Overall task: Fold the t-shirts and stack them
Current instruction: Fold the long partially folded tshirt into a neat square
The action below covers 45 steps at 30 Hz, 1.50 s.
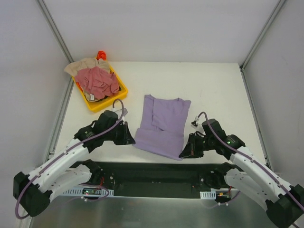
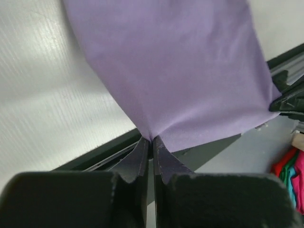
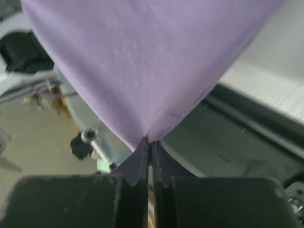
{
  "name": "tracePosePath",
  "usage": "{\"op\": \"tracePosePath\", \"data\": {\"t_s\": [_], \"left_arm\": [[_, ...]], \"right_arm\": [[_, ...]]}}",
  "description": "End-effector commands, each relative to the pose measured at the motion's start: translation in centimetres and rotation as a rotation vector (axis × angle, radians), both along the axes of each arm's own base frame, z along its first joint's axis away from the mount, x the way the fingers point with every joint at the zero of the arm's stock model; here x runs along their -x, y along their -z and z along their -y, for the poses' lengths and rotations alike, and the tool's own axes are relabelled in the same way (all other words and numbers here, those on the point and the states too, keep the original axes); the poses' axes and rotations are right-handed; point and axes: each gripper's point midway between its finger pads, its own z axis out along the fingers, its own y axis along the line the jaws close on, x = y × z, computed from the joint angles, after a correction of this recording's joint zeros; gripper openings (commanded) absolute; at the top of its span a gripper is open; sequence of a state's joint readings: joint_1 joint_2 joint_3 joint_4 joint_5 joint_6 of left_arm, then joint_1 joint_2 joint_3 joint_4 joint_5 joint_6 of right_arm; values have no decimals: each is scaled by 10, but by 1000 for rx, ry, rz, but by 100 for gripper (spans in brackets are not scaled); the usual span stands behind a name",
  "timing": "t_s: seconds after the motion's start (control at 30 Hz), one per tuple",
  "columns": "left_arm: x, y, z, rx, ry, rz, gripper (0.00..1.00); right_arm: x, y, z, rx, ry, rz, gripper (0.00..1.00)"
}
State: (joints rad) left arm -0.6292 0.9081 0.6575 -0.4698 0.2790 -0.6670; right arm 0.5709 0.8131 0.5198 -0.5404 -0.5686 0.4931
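Near the tabletop's (image 1: 218, 90) front edge, left pincer (image 2: 151, 141) and right pincer (image 3: 148, 141) are pinching the half-folded lavender shirt (image 1: 161, 128); pink shirt (image 1: 97, 80) and beige shirt (image 1: 78, 66) are lying unfolded.

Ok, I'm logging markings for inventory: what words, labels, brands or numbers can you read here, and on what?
None can be read in any view.
The lavender t-shirt, pink-red t-shirt, beige t-shirt and yellow tray show no print, and the small white label on the clothes in the tray is too small to read.
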Motion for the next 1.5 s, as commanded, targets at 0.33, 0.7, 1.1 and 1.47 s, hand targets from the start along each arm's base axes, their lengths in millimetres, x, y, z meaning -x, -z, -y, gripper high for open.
{"op": "tracePosePath", "data": {"t_s": [0.33,0.7,1.1,1.47], "left_arm": [[7,-96,-3,136,-1,190,0],[-72,-106,25,80,-83,241,0],[-144,-96,36,41,-105,226,0],[-211,-36,47,-58,-113,112,0]], "right_arm": [[44,-85,9,-139,-32,26,1],[-19,-81,18,-58,102,150,1],[-86,-72,37,-21,231,173,1],[-160,-15,69,157,386,184,1]]}}
